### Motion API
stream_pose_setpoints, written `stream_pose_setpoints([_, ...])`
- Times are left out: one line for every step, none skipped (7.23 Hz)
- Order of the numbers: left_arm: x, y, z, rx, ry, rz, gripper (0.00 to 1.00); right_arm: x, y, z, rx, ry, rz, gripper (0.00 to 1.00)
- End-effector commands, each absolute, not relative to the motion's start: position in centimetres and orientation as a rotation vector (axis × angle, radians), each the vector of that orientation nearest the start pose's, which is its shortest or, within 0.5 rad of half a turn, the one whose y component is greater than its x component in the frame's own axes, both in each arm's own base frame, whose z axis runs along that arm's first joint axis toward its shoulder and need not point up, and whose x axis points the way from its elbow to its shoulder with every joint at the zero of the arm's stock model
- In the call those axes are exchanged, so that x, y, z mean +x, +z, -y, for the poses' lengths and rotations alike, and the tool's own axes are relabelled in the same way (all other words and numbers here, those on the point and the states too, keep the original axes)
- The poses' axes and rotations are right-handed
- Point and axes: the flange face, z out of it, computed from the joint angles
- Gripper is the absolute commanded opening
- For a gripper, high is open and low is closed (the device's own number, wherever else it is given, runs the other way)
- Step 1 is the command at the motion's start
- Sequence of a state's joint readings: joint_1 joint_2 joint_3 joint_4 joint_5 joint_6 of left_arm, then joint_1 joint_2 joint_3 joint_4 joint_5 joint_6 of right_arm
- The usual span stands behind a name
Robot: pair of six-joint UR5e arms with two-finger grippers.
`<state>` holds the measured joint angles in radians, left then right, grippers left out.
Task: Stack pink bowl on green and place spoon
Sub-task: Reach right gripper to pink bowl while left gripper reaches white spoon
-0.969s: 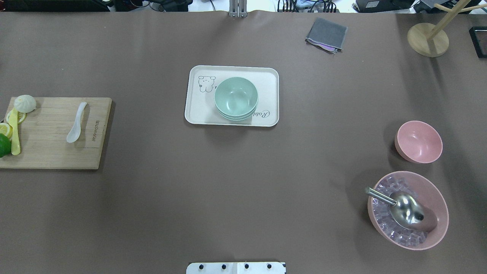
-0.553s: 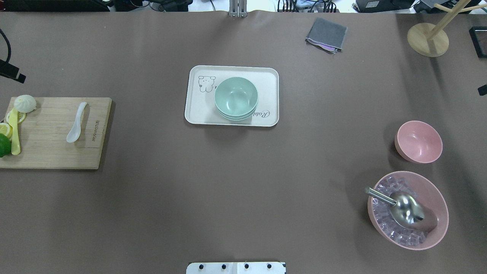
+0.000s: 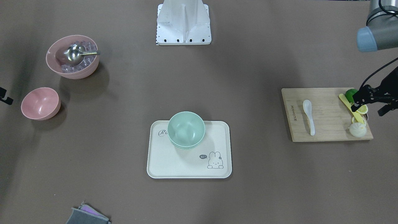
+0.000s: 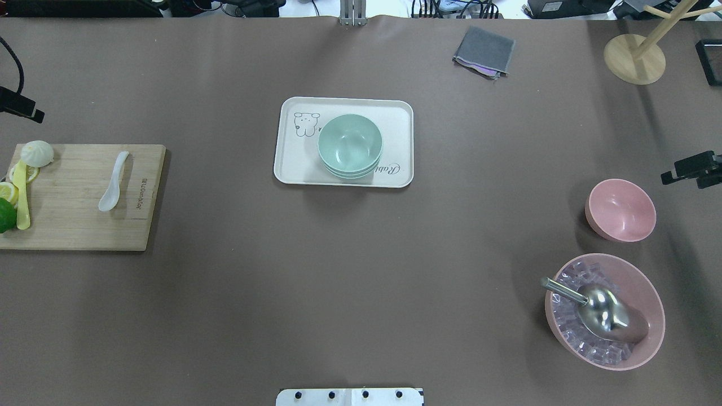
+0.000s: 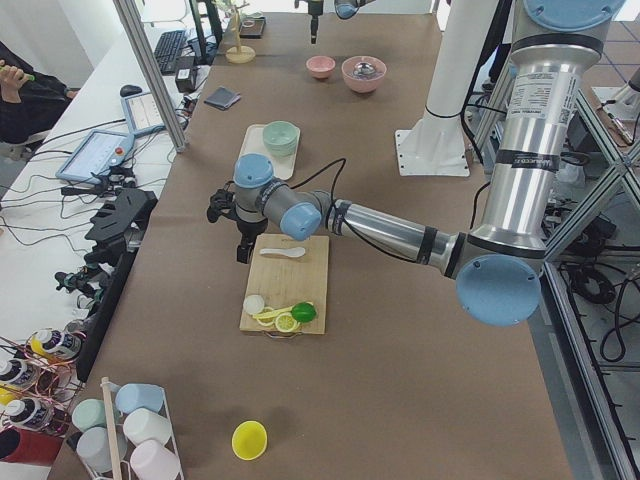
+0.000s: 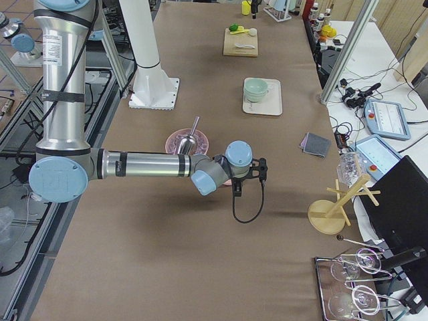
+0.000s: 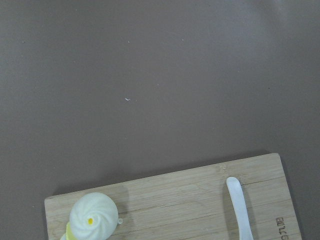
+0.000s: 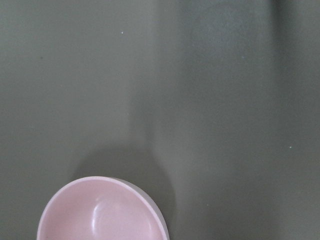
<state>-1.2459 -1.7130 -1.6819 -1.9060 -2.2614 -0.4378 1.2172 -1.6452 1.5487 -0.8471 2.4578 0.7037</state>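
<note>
We only see a small black part of each arm from above, cut off at the table's ends. The left gripper (image 5: 243, 247) hangs over the far edge of the cutting board (image 4: 73, 231). The right gripper (image 6: 236, 189) hangs just beyond the pink bowl (image 4: 620, 210). We cannot tell if either one is open or closed. The wrist cameras show no fingers. The lime (image 4: 5, 215) on the board is cut off at the picture's edge.

A second ago no arm part showed from above. Now the right one has come further in and sits near the pink bowl. The bowls and the spoon (image 4: 113, 181) have not moved.

The pink bowl stands alone near the table's right end, close to a big pink bowl (image 4: 648, 293) with ice and a steel scoop (image 4: 604, 313). The green bowl (image 4: 350, 144) sits on another one like it, on the tray (image 4: 290, 169) in the middle of the table. The spoon lies on the board at the left end, near the board's inner edge. Wide bare table lies between the tray and both ends.
</note>
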Motion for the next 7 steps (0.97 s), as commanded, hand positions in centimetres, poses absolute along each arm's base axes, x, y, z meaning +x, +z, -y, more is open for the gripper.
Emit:
stream_pose_setpoints([11.4,49.4,55.8,0.274,0.097,-0.831,0.98,-14.0,63.0,45.2,0.039,0.035,1.053,1.00])
stream_pose_setpoints([11.5,49.3,55.8,0.277,0.099,-0.833,0.98,-15.3,63.1,44.9,0.024,0.011,1.047,1.00])
stream_pose_setpoints([11.5,49.4,55.8,0.280,0.101,-0.834,0.98,-15.8,63.1,44.7,0.019,0.001,1.049,0.81])
stream_pose_setpoints([11.5,49.8,55.9,0.293,0.109,-0.843,0.98,-15.8,63.1,44.7,0.020,-0.002,1.047,0.16])
stream_pose_setpoints([11.6,51.0,56.2,0.306,0.113,-0.849,0.98,-16.0,63.3,44.6,0.018,-0.009,1.047,0.00])
stream_pose_setpoints([11.7,51.8,56.4,0.315,0.116,-0.855,0.98,-16.1,63.1,44.8,0.016,-0.004,1.049,0.00])
stream_pose_setpoints([11.7,51.7,56.4,0.316,0.116,-0.856,0.98,-16.1,63.2,44.8,0.013,-0.002,1.048,0.00])
